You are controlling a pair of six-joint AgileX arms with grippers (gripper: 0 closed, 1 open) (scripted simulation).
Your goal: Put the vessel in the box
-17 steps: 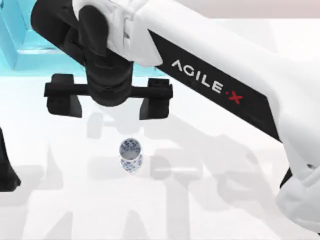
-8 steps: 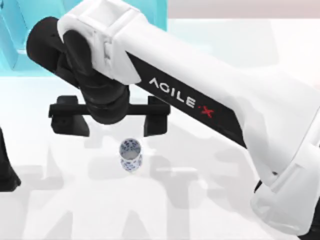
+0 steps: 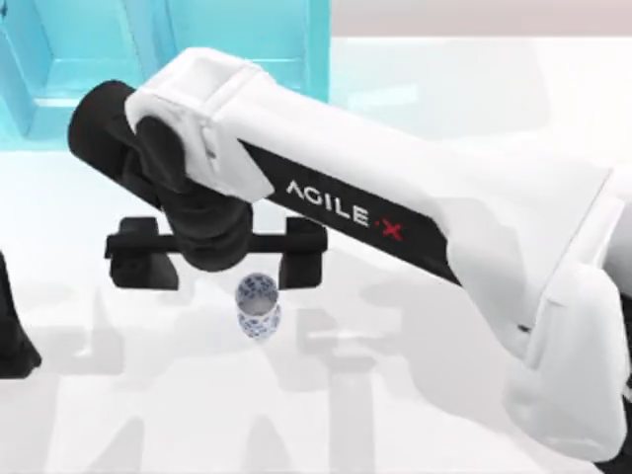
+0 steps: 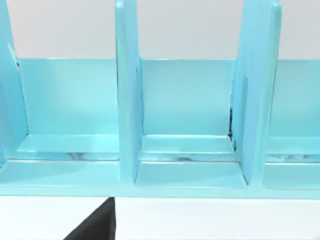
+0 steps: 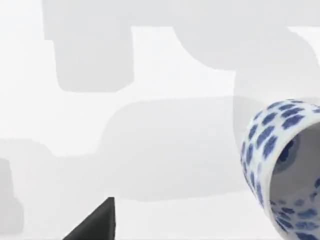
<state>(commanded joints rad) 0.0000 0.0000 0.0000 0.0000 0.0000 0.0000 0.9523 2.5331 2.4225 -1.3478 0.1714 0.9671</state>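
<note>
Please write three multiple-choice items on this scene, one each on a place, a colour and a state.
1. Where is the vessel relative to the right end effector in the top view?
A. Just below it, nearer the right-hand finger
B. Inside the box
C. At the table's far right edge

2. What colour is the box?
A. Red
B. Light blue
C. Black

3. What is the state of the right end effector?
A. Shut on the vessel
B. Open, holding nothing
C. Shut and empty

Answers:
1. A, since the vessel stands on the table just under the finger bar.
2. B, since its walls and dividers are light blue in the top and left wrist views.
3. B, since its two fingers stand wide apart and the vessel rests free on the table.
</note>
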